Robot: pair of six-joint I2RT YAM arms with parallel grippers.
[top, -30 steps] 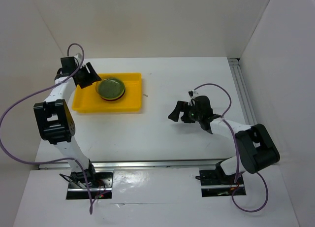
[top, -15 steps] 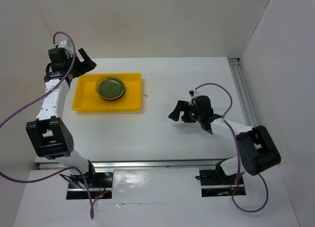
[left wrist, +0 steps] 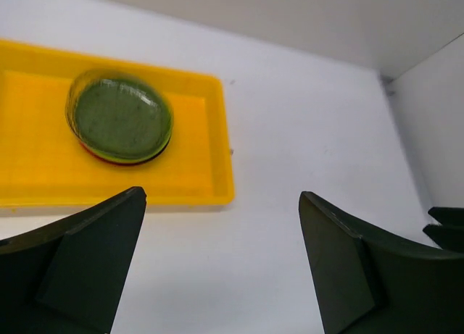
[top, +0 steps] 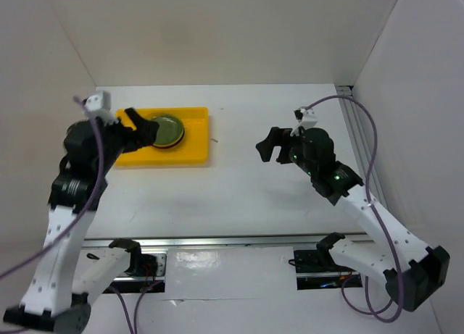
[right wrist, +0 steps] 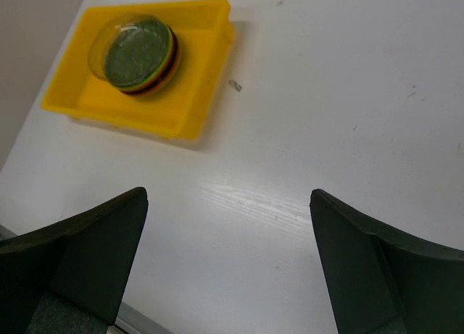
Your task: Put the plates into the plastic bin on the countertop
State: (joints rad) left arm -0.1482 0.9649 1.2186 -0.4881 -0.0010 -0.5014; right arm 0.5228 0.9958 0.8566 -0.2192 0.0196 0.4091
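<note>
A stack of plates lies in the yellow plastic bin on the white countertop. A clear plate tops it over a green one, with orange and black edges below. My left gripper is lifted above the bin's left part, open and holding nothing. In the left wrist view the bin lies beyond my left gripper. My right gripper hangs open and empty over the middle of the countertop, right of the bin. In its own view my right gripper has bare white surface between its fingers.
White walls close the countertop at the back and both sides. A metal rail runs along the right wall. A small dark speck lies on the surface just right of the bin.
My left gripper opened at the stack in the bin, then drew away and rose. My right arm has also lifted off the table and shifted slightly back.
</note>
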